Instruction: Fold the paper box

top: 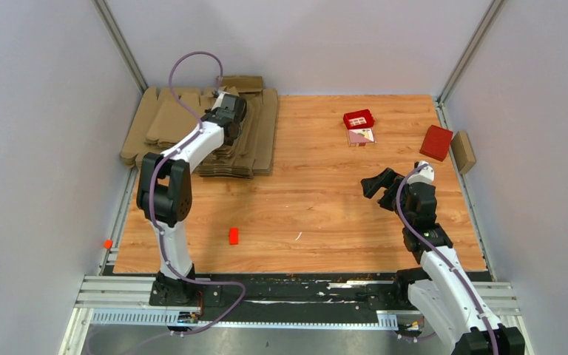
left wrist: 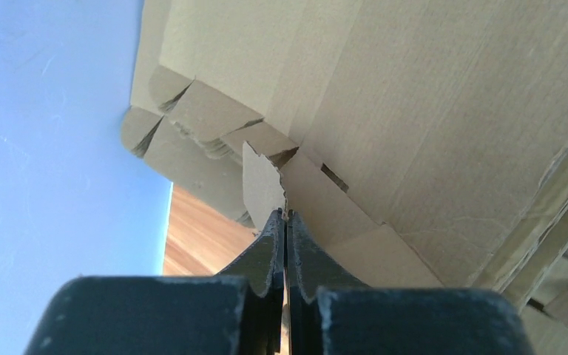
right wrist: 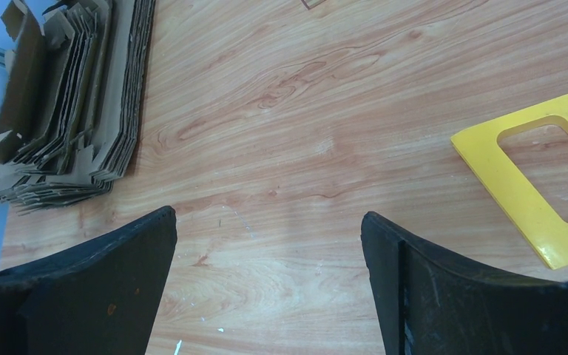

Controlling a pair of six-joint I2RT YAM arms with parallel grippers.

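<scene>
My left gripper point(top: 231, 111) reaches over the pile of flat brown cardboard blanks point(top: 168, 122) at the back left. In the left wrist view its fingertips point(left wrist: 287, 216) are shut on the thin edge of one flap of the paper box point(left wrist: 261, 183), a die-cut brown piece on top of the pile point(left wrist: 429, 111). In the right wrist view that piece point(right wrist: 19, 70) stands raised at the pile's far end. My right gripper point(top: 381, 182) is open and empty over bare wood at the right, its jaws wide apart point(right wrist: 270, 222).
Two small red boxes point(top: 359, 118) point(top: 435, 142) lie at the back right, and a brown cardboard piece point(top: 463, 151) leans by the right wall. A small red block point(top: 234, 236) lies front left. A flat yellow frame point(right wrist: 521, 188) lies beside my right gripper.
</scene>
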